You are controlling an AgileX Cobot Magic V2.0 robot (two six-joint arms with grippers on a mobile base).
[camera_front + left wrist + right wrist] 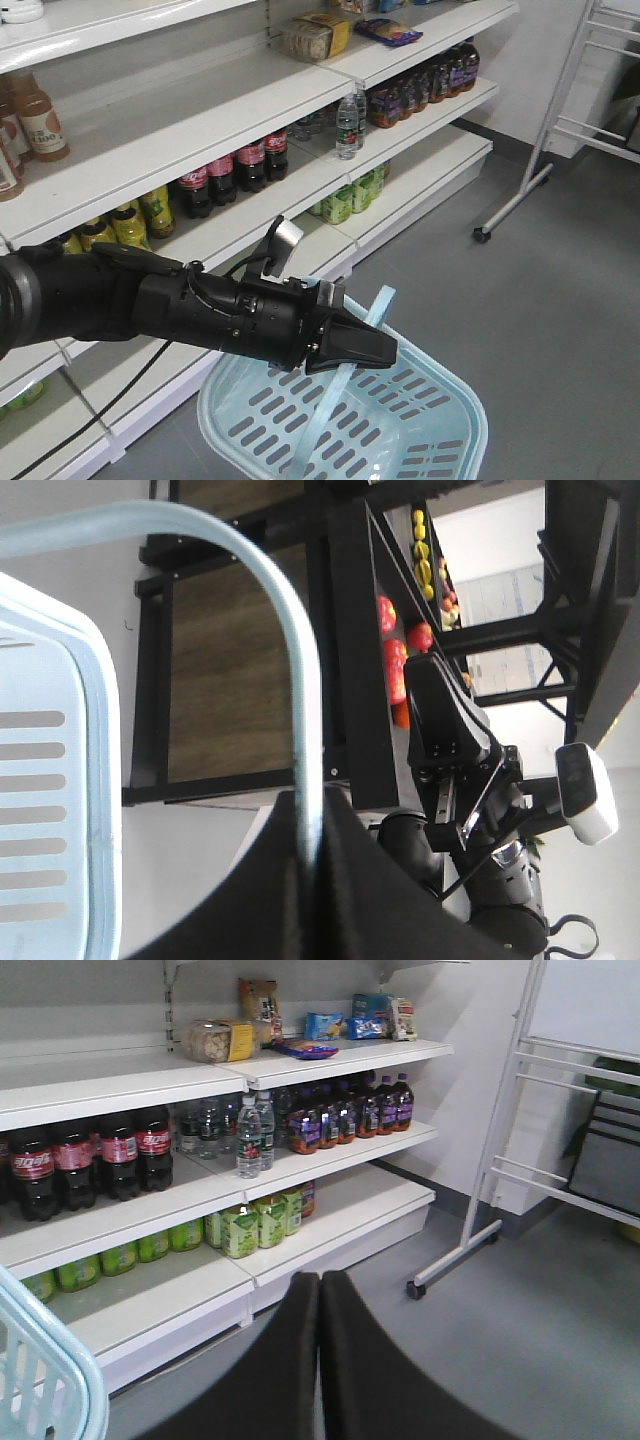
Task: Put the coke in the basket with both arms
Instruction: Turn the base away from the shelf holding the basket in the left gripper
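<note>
My left gripper [385,350] is shut on the thin handle [381,301] of the light blue basket [452,437], which hangs below it over the floor in front of the shelves. In the left wrist view the handle [292,630] runs straight into the closed black jaws of the left gripper [310,820], with the basket's slotted wall [50,780] at the left. My right gripper [320,1282] is shut with nothing between its fingers and points at the lower shelves; a corner of the basket [45,1385] shows at its bottom left. The coke is on the shelves.
White shop shelves [300,190] hold dark cola bottles with red labels [235,165], water bottles [348,125], green drinks [340,200] and purple-labelled bottles [345,1110]. A white wheeled rack [530,180] stands on the grey floor [560,330] at the right.
</note>
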